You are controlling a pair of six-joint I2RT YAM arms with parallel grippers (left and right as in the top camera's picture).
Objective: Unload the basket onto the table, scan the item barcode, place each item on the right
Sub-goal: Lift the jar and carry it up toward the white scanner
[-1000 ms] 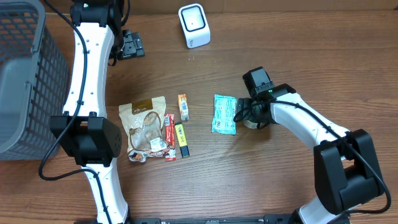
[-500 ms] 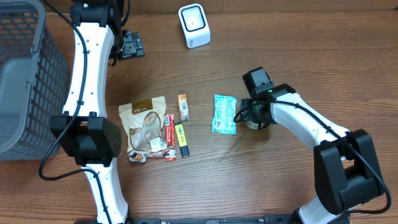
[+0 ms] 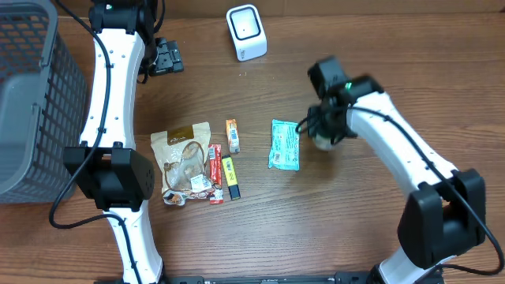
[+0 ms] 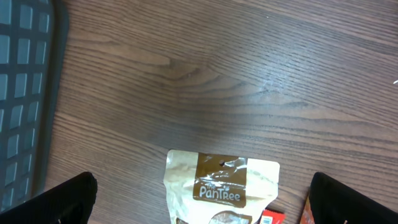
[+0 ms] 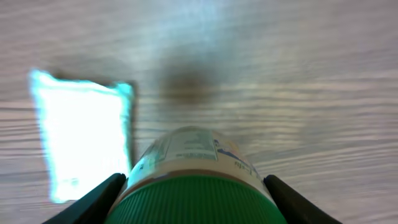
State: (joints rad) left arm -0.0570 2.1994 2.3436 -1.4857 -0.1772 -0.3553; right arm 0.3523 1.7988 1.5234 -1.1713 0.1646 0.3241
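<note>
Since a second ago the right arm has swung up and toward the far side of the table, and the jar (image 3: pixel 322 140) has gone with it, now a pale blur just beside the right edge of the teal packet (image 3: pixel 284 144); everything else lies as it did. The right gripper (image 5: pixel 194 182) is pinching the jar: in the wrist view its two fingers press on either side of the green lid, with the label below the lid facing out over the wood. The left gripper (image 3: pixel 167 57) hangs spread wide and empty near the far left, beyond the pouch and not involved. My reading is that the pick-up is done and the carry to the scanner (image 3: pixel 246 31) has just begun. The scanner stands well apart from the jar, toward the far edge and to the left of the gripper in the overhead view. The next move likely calls for crossing that gap and turning the jar so its barcode faces the scanner's window. Where the barcode sits on the label I cannot tell, since the print is blurred.
</note>
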